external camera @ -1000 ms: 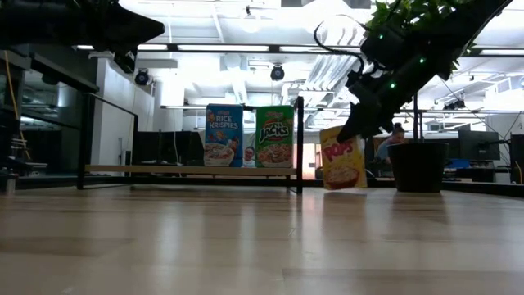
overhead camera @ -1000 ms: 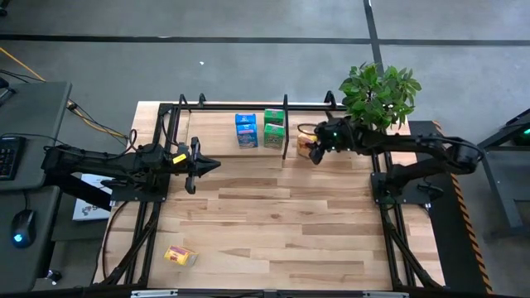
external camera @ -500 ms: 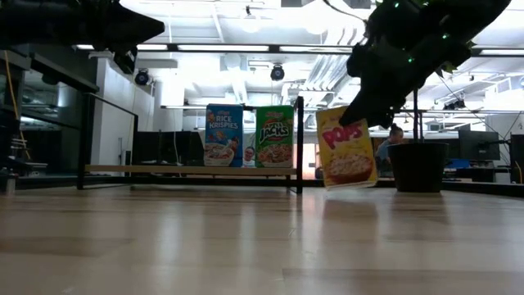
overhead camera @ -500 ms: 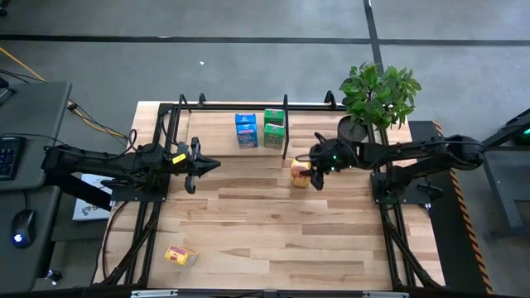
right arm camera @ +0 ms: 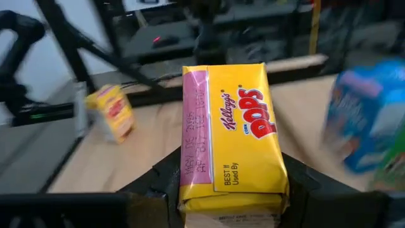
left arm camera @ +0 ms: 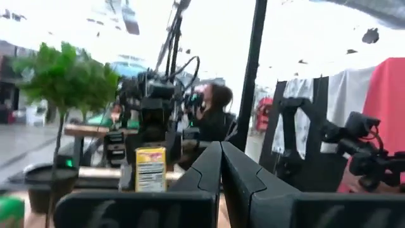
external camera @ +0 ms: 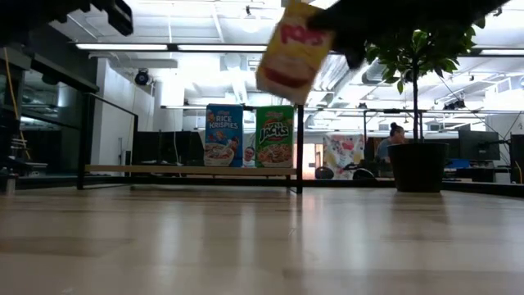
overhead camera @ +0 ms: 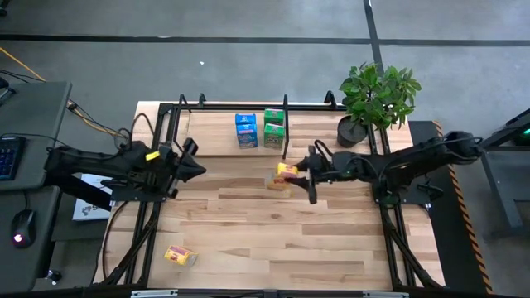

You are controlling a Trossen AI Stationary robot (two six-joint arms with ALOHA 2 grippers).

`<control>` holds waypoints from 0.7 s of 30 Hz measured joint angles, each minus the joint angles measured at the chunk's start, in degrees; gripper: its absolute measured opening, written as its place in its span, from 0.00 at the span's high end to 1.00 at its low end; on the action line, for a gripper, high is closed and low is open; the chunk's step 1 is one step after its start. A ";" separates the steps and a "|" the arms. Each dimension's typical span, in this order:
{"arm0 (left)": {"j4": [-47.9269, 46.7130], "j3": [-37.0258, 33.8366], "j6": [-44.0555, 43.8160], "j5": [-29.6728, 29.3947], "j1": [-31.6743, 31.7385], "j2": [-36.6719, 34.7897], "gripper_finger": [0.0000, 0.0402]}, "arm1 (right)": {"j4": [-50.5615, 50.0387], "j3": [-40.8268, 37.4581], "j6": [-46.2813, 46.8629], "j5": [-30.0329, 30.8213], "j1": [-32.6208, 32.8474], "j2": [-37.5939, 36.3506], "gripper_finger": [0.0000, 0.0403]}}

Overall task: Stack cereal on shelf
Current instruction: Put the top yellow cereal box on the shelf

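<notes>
R gripper (overhead camera: 300,172) clamps yellow Pops box (overhead camera: 286,170); low view: airborne, tilted. L gripper (overhead camera: 189,168) fingers together.

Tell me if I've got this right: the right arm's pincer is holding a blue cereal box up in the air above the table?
Not quite. The box in the right pincer is yellow, not blue: the yellow Pops box, as the right wrist view shows. It is indeed held in the air above the table, as the low view shows.

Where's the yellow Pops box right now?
The yellow Pops box is held above the table in the right gripper, just in front of the shelf's upright divider, near the green box.
</notes>
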 joint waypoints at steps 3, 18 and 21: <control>-3.45 0.00 2.44 -3.29 -0.75 -3.87 0.99 | -0.17 4.73 -5.09 3.02 1.08 2.94 0.62; -33.54 7.19 2.56 -17.43 -1.03 -16.23 0.99 | -10.79 38.96 -21.46 2.21 -4.52 28.26 0.62; -33.22 7.17 2.79 -19.61 -1.03 -16.33 0.99 | -11.54 44.80 -22.81 0.06 -6.36 33.18 0.62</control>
